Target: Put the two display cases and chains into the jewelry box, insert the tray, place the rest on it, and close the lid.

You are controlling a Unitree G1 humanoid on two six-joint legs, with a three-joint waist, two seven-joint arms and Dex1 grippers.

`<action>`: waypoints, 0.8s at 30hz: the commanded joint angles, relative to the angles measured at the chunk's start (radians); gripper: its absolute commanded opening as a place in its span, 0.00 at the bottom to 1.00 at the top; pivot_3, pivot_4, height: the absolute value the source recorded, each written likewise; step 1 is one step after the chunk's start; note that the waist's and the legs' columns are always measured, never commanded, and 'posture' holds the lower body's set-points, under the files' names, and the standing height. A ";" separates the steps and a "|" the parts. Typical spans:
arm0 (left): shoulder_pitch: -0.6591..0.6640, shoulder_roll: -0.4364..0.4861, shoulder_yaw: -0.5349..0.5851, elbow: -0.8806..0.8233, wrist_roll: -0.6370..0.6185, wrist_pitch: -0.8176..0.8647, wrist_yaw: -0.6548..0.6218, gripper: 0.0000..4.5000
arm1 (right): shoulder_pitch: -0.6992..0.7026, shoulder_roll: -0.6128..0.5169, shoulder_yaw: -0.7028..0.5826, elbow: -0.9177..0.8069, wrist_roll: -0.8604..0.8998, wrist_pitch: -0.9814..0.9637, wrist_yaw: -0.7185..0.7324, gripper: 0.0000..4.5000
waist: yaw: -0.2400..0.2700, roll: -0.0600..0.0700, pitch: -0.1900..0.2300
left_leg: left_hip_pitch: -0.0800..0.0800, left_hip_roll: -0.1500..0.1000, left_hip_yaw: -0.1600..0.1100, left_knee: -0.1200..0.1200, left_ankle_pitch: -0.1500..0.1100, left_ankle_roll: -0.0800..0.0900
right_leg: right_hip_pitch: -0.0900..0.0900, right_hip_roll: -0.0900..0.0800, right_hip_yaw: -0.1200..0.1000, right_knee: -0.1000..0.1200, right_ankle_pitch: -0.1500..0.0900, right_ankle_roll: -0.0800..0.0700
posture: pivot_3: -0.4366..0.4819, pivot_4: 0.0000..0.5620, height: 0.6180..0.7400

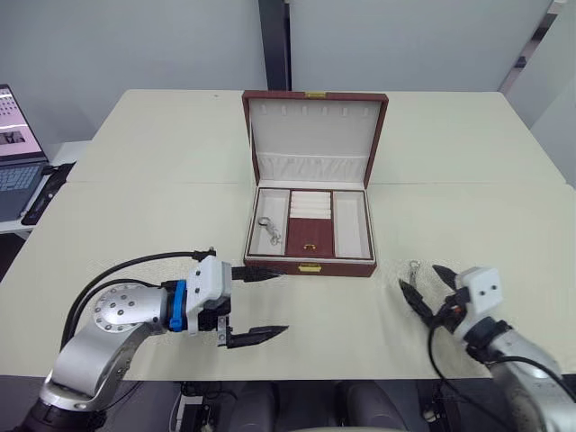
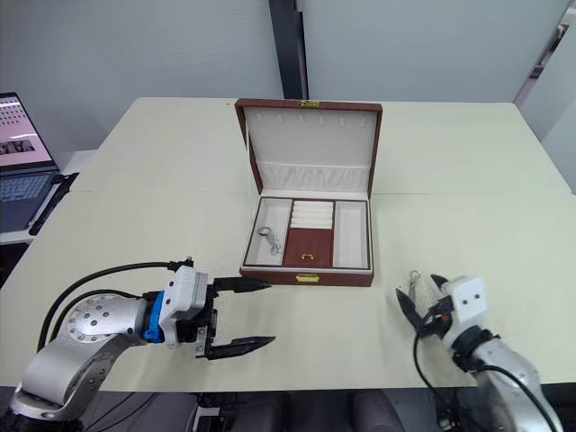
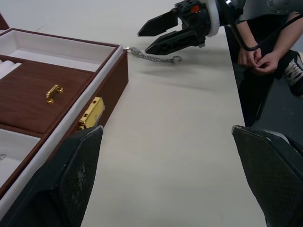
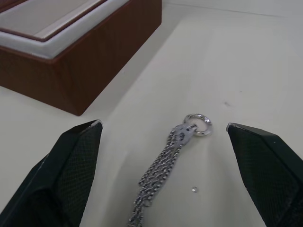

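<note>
A: What sits on the bench (image 1: 135,171), biggest first?

B: The jewelry box (image 1: 310,236) stands mid-bench with the lid (image 1: 313,139) raised upright toward the far edge. The tray (image 1: 310,225) is already seated inside, and one silver chain (image 1: 268,229) lies in its left cream compartment.

A: And the two tools?

B: The left tool (image 1: 259,304) hovers near the front edge, just in front of the box's front left corner, fingers spread wide and holding nothing. The right tool (image 1: 430,290) is near the front right, also wide open, straddling a second silver chain (image 4: 165,168) that lies flat on the bench, untouched.

A: Does any view add something?

B: The right wrist view shows that chain's ring (image 4: 199,124) pointing away from the tool. The left wrist view shows the gold clasp (image 3: 91,112) and a person's hands (image 3: 258,59) beyond the bench edge.
</note>
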 commanded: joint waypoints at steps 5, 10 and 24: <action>0.020 -0.033 -0.032 0.081 0.058 -0.210 -0.080 1.00 | -0.010 0.051 0.071 0.041 -0.099 -0.042 -0.094 0.99 | 0.002 0.000 0.000 | 0.000 -0.001 0.000 0.000 0.000 0.000 | 0.000 0.000 0.000 0.000 0.000 0.000 | 0.48 0.27 1.00; 0.032 -0.040 -0.030 0.092 0.058 -0.233 -0.077 1.00 | -0.001 0.068 0.106 0.040 -0.125 -0.010 -0.119 0.99 | 0.000 -0.001 -0.001 | 0.000 0.000 0.000 0.000 0.000 0.000 | 0.000 0.000 0.000 0.000 0.000 0.000 | 0.48 0.27 1.00; 0.069 -0.043 -0.015 0.084 0.049 -0.255 -0.057 1.00 | -0.001 0.057 0.105 0.044 -0.120 0.059 -0.126 0.31 | 0.000 -0.003 -0.004 | 0.001 0.001 -0.001 0.000 0.000 0.000 | 0.001 0.000 0.000 0.000 0.000 0.000 | 0.48 0.27 1.00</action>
